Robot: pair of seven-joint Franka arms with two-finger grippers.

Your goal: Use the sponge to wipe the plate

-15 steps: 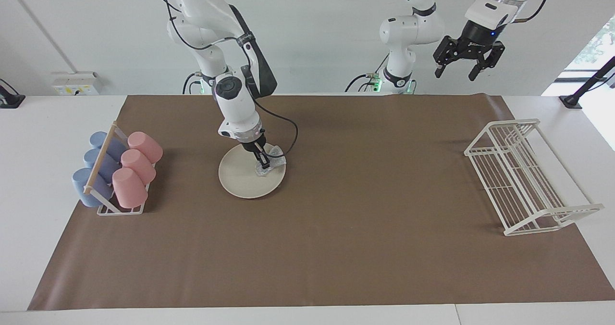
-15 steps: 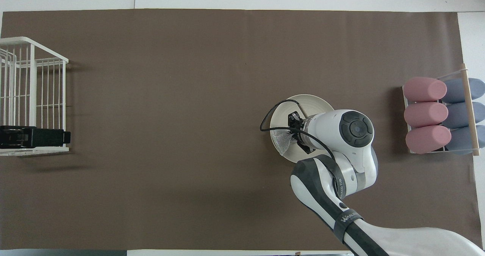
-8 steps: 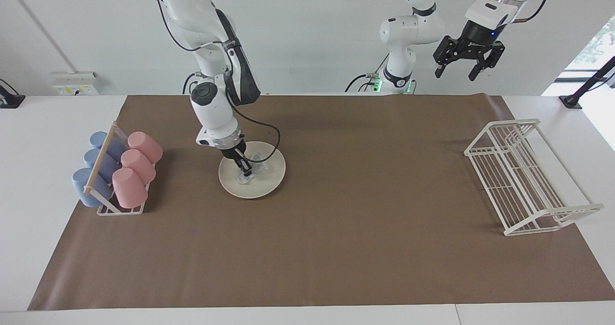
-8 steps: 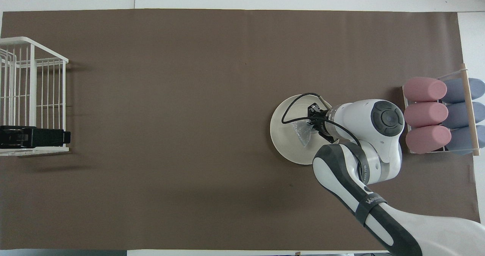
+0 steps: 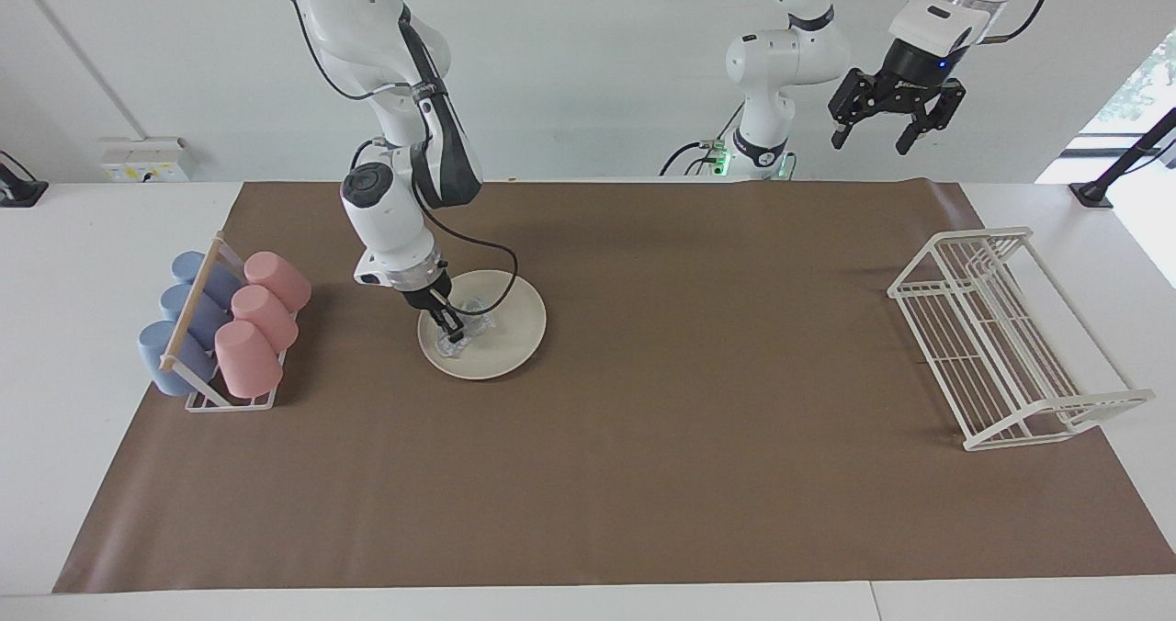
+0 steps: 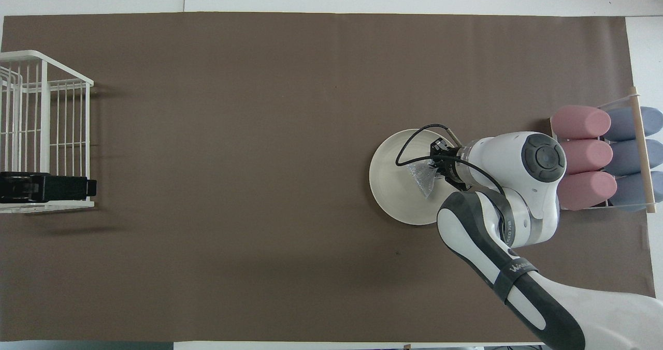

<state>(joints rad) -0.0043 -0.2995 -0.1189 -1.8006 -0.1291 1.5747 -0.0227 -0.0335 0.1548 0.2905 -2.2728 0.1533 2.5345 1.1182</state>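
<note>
Right tool (image 5: pixel 450 331) clamped shut on the sponge (image 5: pixel 462 332), pressing the silvery wad down onto the plate (image 5: pixel 503 345), left of centre in the facing view. Tilted in from the upper left, probably so the fingertips pin the sponge flat against the dish for a wiping stroke. In the overhead view, sponge (image 6: pixel 424 179) over the right half of the plate (image 6: pixel 393 184), right of centre. Left tool (image 5: pixel 884 118) waiting high at upper right of the facing view, fingers spread and holding nothing, clear of the wiping arm. Cup rack (image 5: pixel 220 327) at left edge, wire rack (image 5: pixel 1001 336) at right, both untouched on the worktop (image 5: pixel 698 474)
</note>
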